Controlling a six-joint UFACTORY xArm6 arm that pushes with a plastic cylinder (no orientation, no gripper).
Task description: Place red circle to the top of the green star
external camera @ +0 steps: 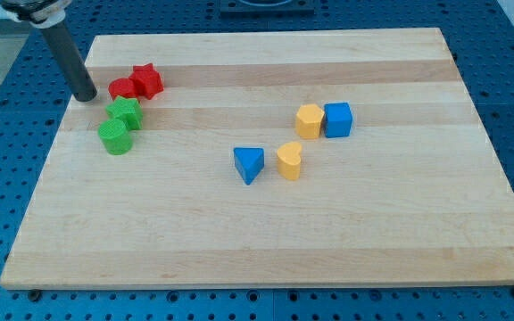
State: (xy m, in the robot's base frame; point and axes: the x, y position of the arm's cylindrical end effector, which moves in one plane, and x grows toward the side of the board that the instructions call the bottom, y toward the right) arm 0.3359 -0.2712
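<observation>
My tip (pixel 86 96) stands on the surface (pixel 266 232) near its left edge, just to the view's left of the red circle (pixel 120 88); a narrow gap seems to separate them, though contact cannot be ruled out. The tool is a plain rod with nothing to spread or pinch, so no grip state applies.

The red circle lies directly above the green star (pixel 125 112) in the view, very close to it and possibly touching. In my judgement the required placement is already close to met.

Risks:
- A push from the present position would drive the red circle toward the view's right, into the red star (pixel 147 80), which sits against its right side. Both would then slide away from the spot above the green star.
- A downward component would press the red circle into the green star and shift the reference block itself, and through it the green round block (pixel 114 138) just below.

Obstructions: the red star blocks any rightward correction.

Other items, well apart near the centre: blue triangle (pixel 249 164), yellow heart (pixel 289 160), yellow block (pixel 310 119), blue cube (pixel 338 119). None interferes.
</observation>
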